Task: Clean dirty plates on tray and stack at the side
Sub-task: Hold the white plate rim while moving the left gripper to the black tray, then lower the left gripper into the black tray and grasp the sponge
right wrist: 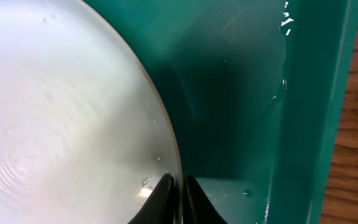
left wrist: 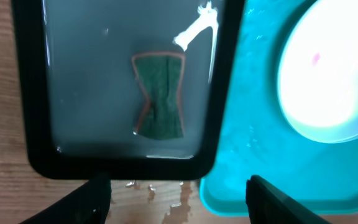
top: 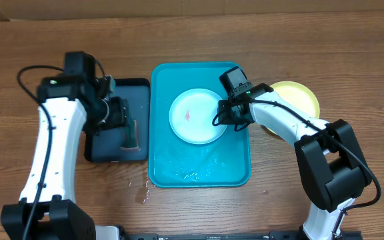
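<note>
A pale plate [top: 193, 117] with a small red smear lies in the turquoise tray [top: 235, 163]. My right gripper [top: 220, 117] is shut on that plate's right rim; in the right wrist view the fingertips [right wrist: 164, 190] pinch the plate [right wrist: 61, 112] edge over the wet tray [right wrist: 247, 93] floor. A yellow-green plate [top: 297, 99] rests on the table right of the tray, partly hidden by the right arm. My left gripper [top: 115, 113] hovers open over the dark tray [top: 132, 87], with nothing between its fingers [left wrist: 89, 202]. In the left wrist view, the plate [left wrist: 328, 74] and the tray [left wrist: 247, 130] show at right.
A green sponge [left wrist: 159, 95] lies in shallow water in the dark tray [left wrist: 23, 93], left of the turquoise one; overhead the sponge [top: 133, 133] sits near its right side. Water drops [top: 142, 192] wet the wooden table by the trays' front corners.
</note>
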`<state>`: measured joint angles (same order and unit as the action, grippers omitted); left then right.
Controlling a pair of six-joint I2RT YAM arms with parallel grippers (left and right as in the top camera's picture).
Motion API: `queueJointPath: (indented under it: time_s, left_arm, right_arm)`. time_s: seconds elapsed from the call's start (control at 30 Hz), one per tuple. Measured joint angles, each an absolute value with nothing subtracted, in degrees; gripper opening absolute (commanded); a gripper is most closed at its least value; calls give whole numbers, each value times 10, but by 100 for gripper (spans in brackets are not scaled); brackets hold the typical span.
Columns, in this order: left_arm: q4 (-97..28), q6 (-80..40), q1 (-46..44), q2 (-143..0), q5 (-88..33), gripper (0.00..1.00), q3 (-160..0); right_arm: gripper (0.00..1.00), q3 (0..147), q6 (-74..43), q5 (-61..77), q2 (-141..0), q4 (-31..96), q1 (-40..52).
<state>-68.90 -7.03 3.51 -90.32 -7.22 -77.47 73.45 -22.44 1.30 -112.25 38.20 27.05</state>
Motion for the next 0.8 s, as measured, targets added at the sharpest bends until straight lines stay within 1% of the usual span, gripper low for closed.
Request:
queueJointPath:
  time_s: [0.07, 0.1, 0.13, 0.23, 0.4, 0.5, 0.57, 0.7, 0.8]
  left_arm:
    - [-662, -83, 32, -903, -59, 63, -746]
    - [-646, -87, 32, -903, -53, 58, -733]
    - [-628, -93, 32, -904, -49, 56, -718]
    - [-593, -93, 32, -905, -40, 56, -691]
    - [-578, -86, 32, -922, -41, 54, -679]
    - [-569, -78, 32, -948, -45, 51, -679]
    - [-562, -74, 32, -969, -47, 47, -679]
    - [-548, -70, 32, -1014, -52, 42, -679]
    - [-545, -64, 32, -1038, -61, 42, -678]
  right_arm:
    - [12, 735, -225, 13, -1122, 382, 270]
    - [12, 735, -225, 13, -1122, 382, 270]
    - [13, 735, -225, 13, -1122, 382, 270]
    - [13, 735, -224, 13, -1122, 382, 270]
    - [13, 735, -224, 13, -1122, 382, 270]
    - [13, 735, -224, 13, -1122, 382, 270]
    - [13, 735, -225, 13, -1122, 382, 270]
    - [13, 735, -225, 13, -1122, 382, 270]
    - [13, 735, -224, 13, -1122, 382, 270]
